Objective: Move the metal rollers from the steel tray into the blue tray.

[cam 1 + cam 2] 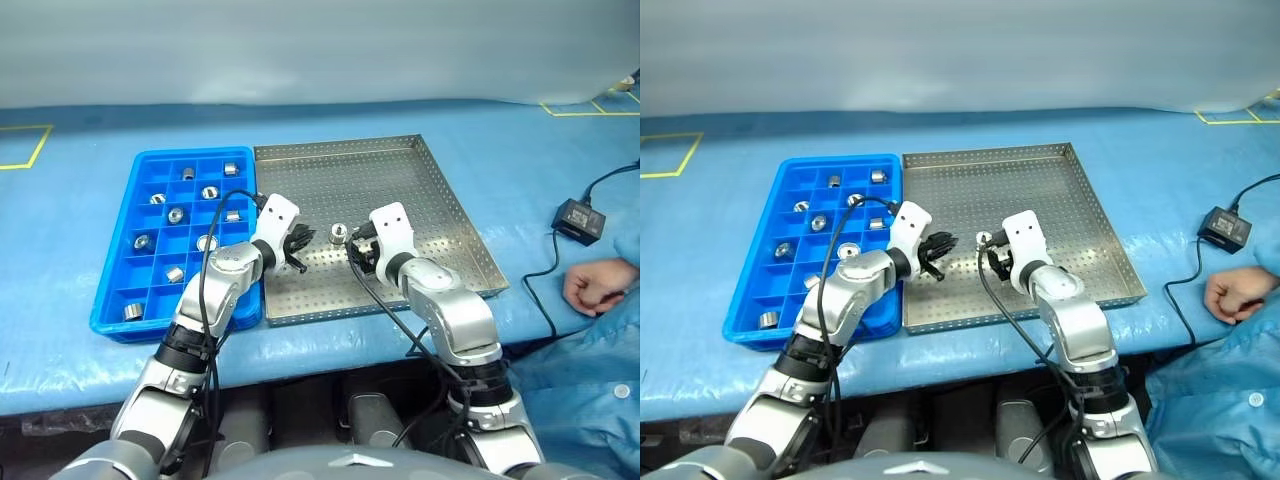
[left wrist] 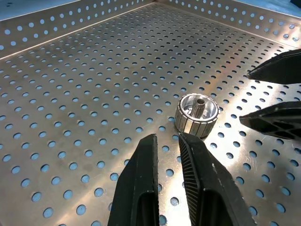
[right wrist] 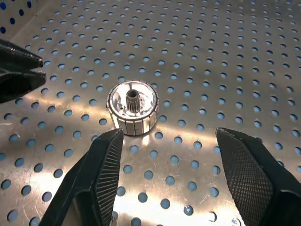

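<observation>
One metal roller (image 1: 339,234) stands upright on the perforated floor of the steel tray (image 1: 400,180), near its middle front. My left gripper (image 2: 167,139) is shut with nothing in it, its tips just short of the roller (image 2: 197,114) on the roller's left. My right gripper (image 3: 169,136) is open just right of the roller (image 3: 133,108), its fingers apart and not touching it. The two grippers face each other across it. The blue tray (image 1: 130,200) lies left of the steel tray, with several rollers (image 1: 209,192) in its compartments.
A person's hand (image 1: 595,283) in a blue sleeve rests on the table at the far right. A black power adapter (image 1: 580,218) with its cable lies right of the steel tray. Blue cloth covers the table, with yellow tape marks at the far corners.
</observation>
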